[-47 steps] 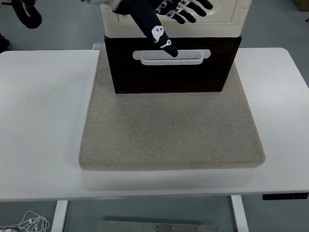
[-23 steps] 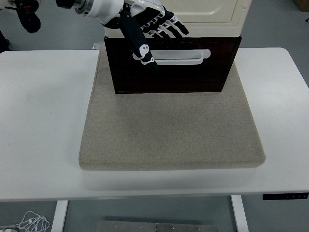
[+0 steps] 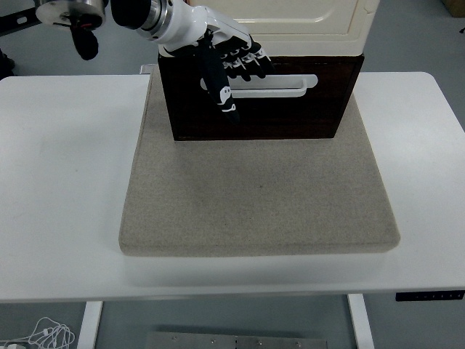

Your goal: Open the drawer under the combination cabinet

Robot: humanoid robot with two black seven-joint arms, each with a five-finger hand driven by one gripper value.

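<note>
I am reaching my left hand (image 3: 221, 62), fingers spread and holding nothing, over the white handle (image 3: 265, 86) of the dark drawer (image 3: 258, 102) at twelve o'clock. The drawer is sitting shut under a cream cabinet (image 3: 305, 25) on a grey mat (image 3: 258, 193).

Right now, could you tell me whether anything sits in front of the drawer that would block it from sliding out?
Nothing visible does. The beige mat in front of the dark drawer lies bare, and the left robot hand is already at the white handle.
</note>
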